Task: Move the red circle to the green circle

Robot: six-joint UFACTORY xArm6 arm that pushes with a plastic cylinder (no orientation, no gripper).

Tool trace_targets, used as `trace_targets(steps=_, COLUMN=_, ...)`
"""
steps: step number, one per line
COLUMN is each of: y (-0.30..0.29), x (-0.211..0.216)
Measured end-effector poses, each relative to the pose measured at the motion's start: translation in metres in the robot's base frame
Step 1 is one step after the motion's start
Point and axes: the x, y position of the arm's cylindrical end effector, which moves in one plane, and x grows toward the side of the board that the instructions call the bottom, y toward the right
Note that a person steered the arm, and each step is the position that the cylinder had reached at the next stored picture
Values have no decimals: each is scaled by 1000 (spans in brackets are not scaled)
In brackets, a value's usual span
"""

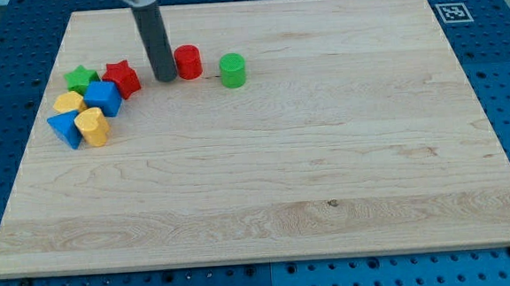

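Red circle (188,62) upright on the wooden surface (267,187), near the view's top, left of centre. Green circle (232,70) just to its right and a touch lower in the view, close but apart, a narrow strip of bare wood between the two. Both round, so no long axis to reckon with; any side as good as another for a push.

Tip (165,78) of the end effector just beside the red circle on its left, touching or nearly so; too close to tell which. A plain dark rod, nothing to open or clench, grasping nothing, only able to shove. Rod rising from the tip toward the view's top and running out of the picture there.

So: tip, red circle, green circle, almost in one line from left to right, with the green one sitting slightly toward the view's bottom. Probably a short push rightward, angled a little down, enough to close the gap. Risk of the red circle rolling off the rod's side if struck off-centre.

Farther left, well clear of that line: red star (122,78), green star (81,79), blue block (103,97), two yellow blocks (69,103) (93,127) and a blue wedge-like block (63,129), bunched near the left edge.
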Motion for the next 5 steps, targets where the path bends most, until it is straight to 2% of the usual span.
trace_targets(steps=1, y=1, x=-5)
trace_targets(steps=2, y=-43, x=-9)
trace_targets(steps=3, y=-44, x=-49)
trace_targets(steps=4, y=-11, x=-49)
trace_targets(steps=5, y=19, x=-24)
